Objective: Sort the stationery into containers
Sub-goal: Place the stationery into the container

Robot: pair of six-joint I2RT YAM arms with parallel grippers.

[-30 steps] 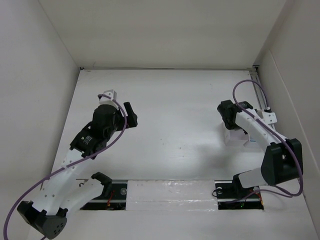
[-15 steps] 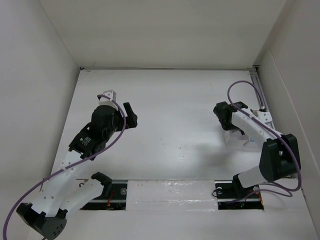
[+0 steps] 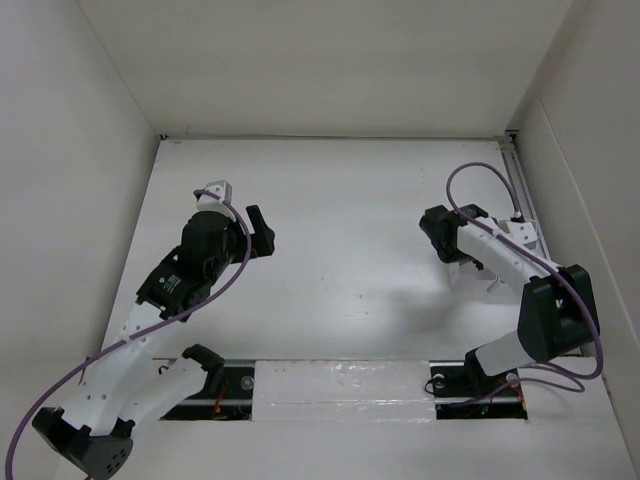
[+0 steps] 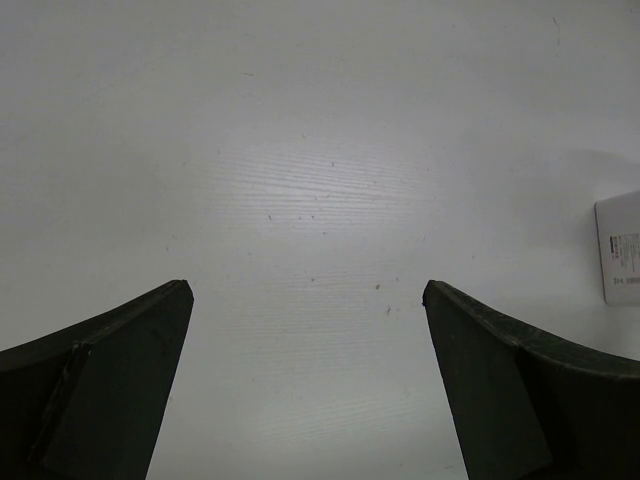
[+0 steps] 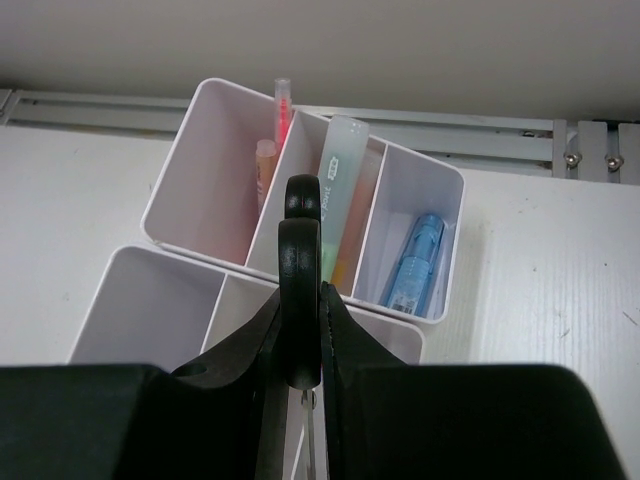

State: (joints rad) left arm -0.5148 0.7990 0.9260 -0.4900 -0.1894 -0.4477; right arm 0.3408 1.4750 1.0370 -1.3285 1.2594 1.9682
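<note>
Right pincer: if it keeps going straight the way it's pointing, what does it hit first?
Likely the translucent white plastic organiser: the right pincer, shut on the black-handled scissors, aims at the compartment holding the pale green marker. Depth is unclear; the nearer bin's rim might come first.

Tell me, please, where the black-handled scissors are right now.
In the right wrist view, the black-handled scissors sit pinched between the right gripper's fingers, by the organiser at the table's right side.

Under me lay a white table (image 3: 350, 220), faintly grained and dotted with a few dark specks (image 4: 378, 287). White walls (image 3: 300, 60) boxed it in on three sides. A grey metal rail (image 5: 450, 125) ran along its right edge, two screws (image 5: 570, 158) showing at one end.
</note>
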